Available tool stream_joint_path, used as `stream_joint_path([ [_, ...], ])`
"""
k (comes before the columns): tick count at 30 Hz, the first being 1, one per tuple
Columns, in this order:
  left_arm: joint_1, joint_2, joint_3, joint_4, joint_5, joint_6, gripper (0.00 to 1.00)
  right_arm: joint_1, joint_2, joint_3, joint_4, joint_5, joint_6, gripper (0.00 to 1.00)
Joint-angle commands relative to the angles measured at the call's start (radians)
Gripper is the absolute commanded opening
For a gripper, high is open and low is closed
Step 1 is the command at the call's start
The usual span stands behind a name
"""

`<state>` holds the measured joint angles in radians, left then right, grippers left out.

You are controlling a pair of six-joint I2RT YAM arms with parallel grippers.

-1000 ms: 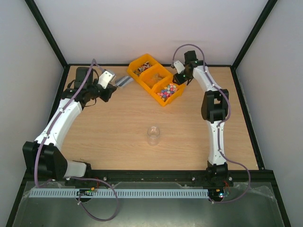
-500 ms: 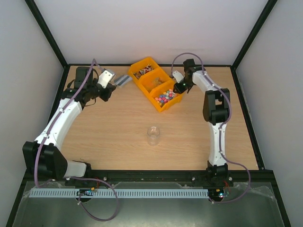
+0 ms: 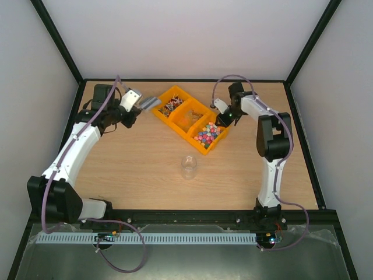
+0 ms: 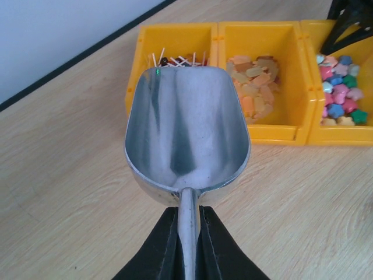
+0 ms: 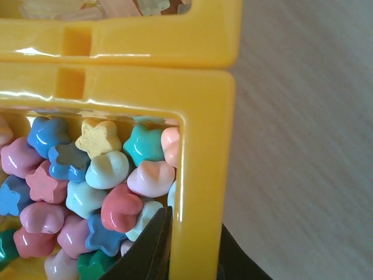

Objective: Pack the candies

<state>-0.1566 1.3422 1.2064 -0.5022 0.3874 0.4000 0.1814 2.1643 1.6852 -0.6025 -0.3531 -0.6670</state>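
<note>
Only close-up: left gripper [image 4: 187, 214] on scoop [image 4: 186, 128], right gripper [image 5: 195, 226] on bin wall [image 5: 201, 146]

The counter [image 3: 134, 169] is a pale wood-grain board with a black frame round it. A yellow bin [image 3: 179, 132] of three compartments sits on its far half, set slantwise. It seems to rest flat, though its right end is too small to judge. Nearer, about the middle and close to the bin, a clear cup [image 3: 188, 167] stands upright.
</note>
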Motion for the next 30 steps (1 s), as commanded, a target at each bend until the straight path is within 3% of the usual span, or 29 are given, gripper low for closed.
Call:
stream_joint_path([
  [1, -0.038, 0.003, 0.023, -0.104, -0.079, 0.033, 0.02, 0.007, -0.097, -0.093, -0.017, -0.041, -0.074, 0.14],
  [12, -0.146, 0.166, 0.208, -0.381, -0.24, 0.034, 0.02, 0.018, -0.17, -0.206, 0.001, -0.07, -0.015, 0.1],
  [30, -0.226, 0.317, 0.298, -0.464, -0.36, 0.022, 0.02, 0.024, -0.331, -0.431, 0.051, -0.076, 0.079, 0.05],
])
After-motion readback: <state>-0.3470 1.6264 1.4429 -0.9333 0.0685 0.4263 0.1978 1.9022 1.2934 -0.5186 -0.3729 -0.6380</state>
